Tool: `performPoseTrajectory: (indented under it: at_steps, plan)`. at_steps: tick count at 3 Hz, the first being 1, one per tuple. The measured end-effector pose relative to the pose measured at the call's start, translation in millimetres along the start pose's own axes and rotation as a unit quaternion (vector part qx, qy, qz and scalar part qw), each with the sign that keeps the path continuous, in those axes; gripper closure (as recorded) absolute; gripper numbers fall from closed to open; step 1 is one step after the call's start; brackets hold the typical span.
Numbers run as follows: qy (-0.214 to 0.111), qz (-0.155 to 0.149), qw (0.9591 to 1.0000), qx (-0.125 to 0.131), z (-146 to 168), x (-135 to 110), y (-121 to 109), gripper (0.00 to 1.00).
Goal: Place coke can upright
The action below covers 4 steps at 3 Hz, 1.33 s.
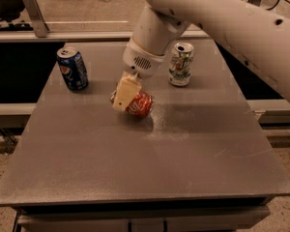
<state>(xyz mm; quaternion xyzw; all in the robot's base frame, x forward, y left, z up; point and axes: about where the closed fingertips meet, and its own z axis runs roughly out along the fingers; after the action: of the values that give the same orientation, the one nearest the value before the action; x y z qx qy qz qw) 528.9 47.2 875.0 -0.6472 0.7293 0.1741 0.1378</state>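
The red-orange coke can (139, 104) is near the middle of the grey table (135, 163), tilted with its top toward the left. My gripper (128, 96) comes down from the white arm above and is shut on the can. One cream finger (124, 94) lies across the can's near left side; the other finger is hidden behind it. I cannot tell whether the can's lower edge touches the table.
A blue Pepsi can (73, 68) stands upright at the back left. A white-and-green can (181, 64) stands upright at the back right, close to the arm. The table's back edge meets a pale grey rail.
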Motion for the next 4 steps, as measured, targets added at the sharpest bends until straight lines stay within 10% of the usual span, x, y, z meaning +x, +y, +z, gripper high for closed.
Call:
performPoseTrajectory:
  at_steps: [2, 4]
  plan:
    - [-0.129, 0.035, 0.9896, -0.055, -26, 8, 3, 1.0]
    - [-0.232, 0.061, 0.9699, -0.042, -56, 30, 10, 1.0]
